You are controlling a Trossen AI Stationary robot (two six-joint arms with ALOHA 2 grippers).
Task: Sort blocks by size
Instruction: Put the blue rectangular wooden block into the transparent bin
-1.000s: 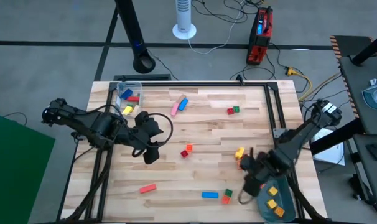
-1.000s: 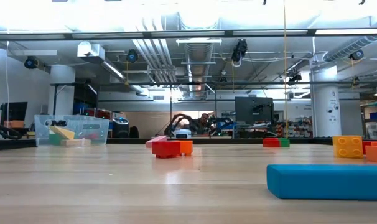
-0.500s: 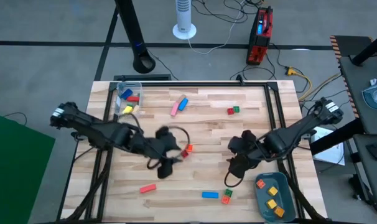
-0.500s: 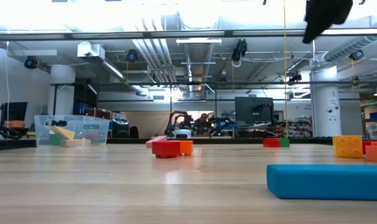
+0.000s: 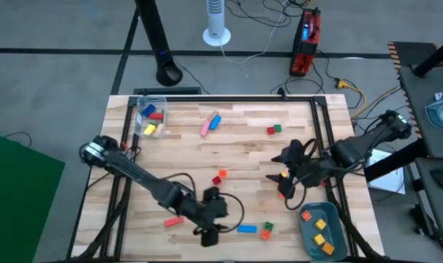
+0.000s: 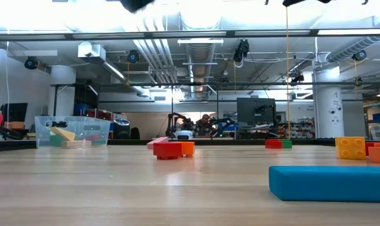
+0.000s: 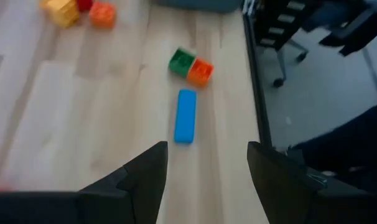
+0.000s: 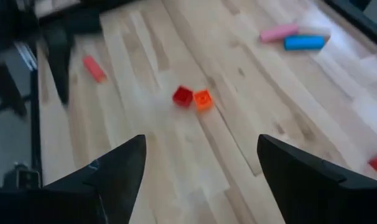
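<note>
Two dark robot arms reach over a wooden table [image 5: 236, 146] strewn with toy blocks. The left end effector [image 5: 213, 232] hangs over the near edge, its fingers [image 7: 135, 180] spread with nothing between them, just short of a long blue block [image 5: 246, 229]; beside that block sit a small green block [image 5: 268, 226] and an orange block [image 5: 266, 234], touching each other. A long red block [image 5: 174, 220] lies near the left arm's forearm.

The right end effector [image 5: 284, 166] is over the right half of the table, fingers [image 8: 117, 171] spread wide and empty. A yellow block [image 5: 283, 176] and a small red block [image 5: 283, 192] lie just under and beside it.

At mid-table, a red cube [image 5: 216, 180] and an orange cube [image 5: 222, 174] rest touching. Toward the far edge, a pink bar [image 5: 205, 127] and a blue bar [image 5: 215, 121] lie side by side, and a small red-and-green pair [image 5: 273, 129] sits to their right.

A clear box [image 5: 150, 117] at the far left corner holds blue, red and yellow pieces. A grey-blue tray [image 5: 322, 228] at the near right corner holds several orange and yellow blocks.
</note>
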